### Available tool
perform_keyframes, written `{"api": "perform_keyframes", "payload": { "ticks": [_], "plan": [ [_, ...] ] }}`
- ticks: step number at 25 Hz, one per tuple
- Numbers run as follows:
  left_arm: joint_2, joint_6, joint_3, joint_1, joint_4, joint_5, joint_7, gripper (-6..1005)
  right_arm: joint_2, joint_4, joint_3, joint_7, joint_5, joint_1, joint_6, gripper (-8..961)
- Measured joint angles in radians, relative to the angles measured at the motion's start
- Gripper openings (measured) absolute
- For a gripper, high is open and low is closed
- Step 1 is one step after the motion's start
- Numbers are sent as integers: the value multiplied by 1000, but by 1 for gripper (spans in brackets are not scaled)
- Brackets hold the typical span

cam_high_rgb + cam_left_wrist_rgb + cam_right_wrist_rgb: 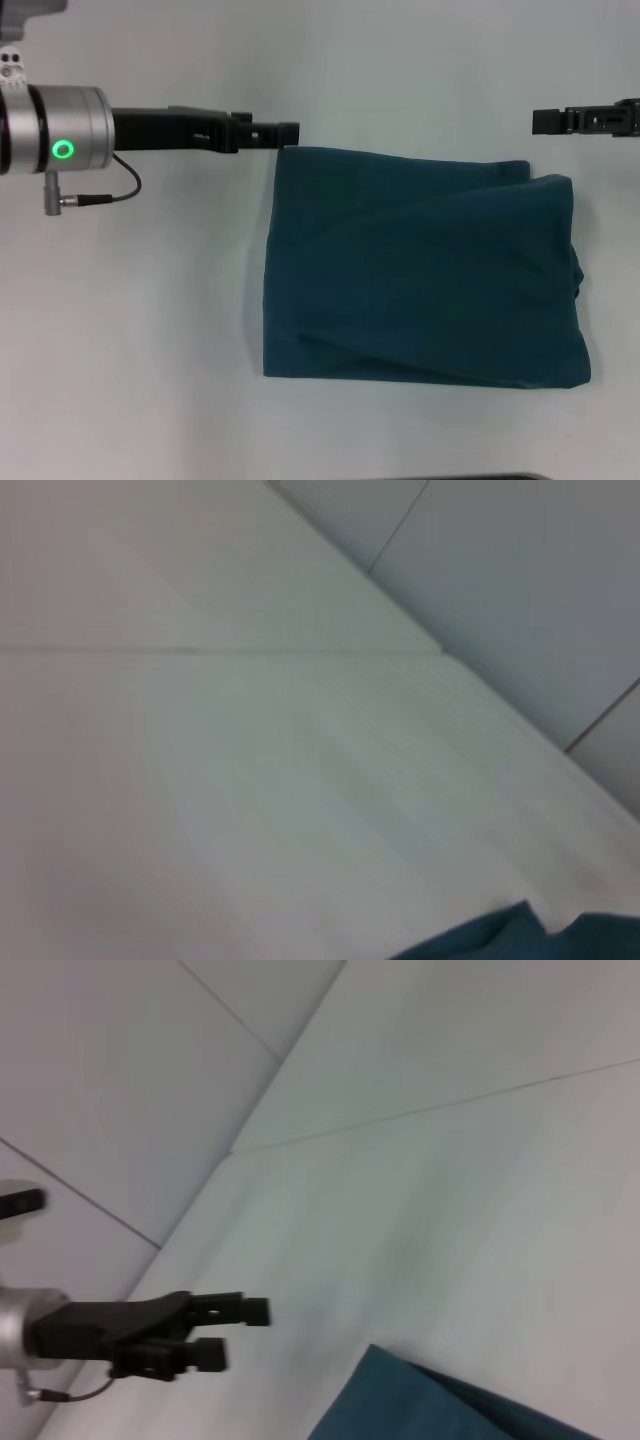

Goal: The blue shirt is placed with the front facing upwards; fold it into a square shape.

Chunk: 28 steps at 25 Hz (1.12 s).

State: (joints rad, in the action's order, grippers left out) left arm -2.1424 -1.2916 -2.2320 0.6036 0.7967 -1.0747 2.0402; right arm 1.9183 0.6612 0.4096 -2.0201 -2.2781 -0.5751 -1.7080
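The blue shirt (pixel 420 270) lies folded into a rough square on the white table (pixel 140 350), plain teal side up, with no lettering showing. My left gripper (pixel 290 132) hovers just off the shirt's far left corner, apart from the cloth. It also shows in the right wrist view (pixel 232 1332), open and empty. My right gripper (pixel 541 121) hovers beyond the shirt's far right corner, holding nothing. A corner of the shirt shows in the left wrist view (pixel 500 938) and in the right wrist view (pixel 430 1410).
A black cable (pixel 110 195) hangs from my left wrist above the table. A dark edge (pixel 480 477) runs along the table's near side. A grey panelled wall (pixel 520 590) stands behind the table.
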Motion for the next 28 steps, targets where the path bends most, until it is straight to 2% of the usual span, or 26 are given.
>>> {"api": "perform_keyframes", "payload": {
  "ticks": [6, 12, 17, 22, 28],
  "plan": [
    [17, 9, 0, 56, -73, 62, 76, 888, -5, 2, 1, -1, 2, 0, -25, 674],
    [18, 60, 0, 72, -93, 71, 123, 888, -5, 12, 1, -1, 2, 2, -24, 674],
    [6, 151, 4, 83, -113, 94, 139, 888, -4, 12, 4, -1, 2, 2, -22, 674],
    [4, 176, 18, 111, -143, 113, 139, 888, -3, 12, 5, 0, 2, 0, -23, 674],
    [-5, 200, 77, 125, -154, 134, 140, 887, 1, 12, 5, -1, 2, 0, -22, 673]
  ]
}}
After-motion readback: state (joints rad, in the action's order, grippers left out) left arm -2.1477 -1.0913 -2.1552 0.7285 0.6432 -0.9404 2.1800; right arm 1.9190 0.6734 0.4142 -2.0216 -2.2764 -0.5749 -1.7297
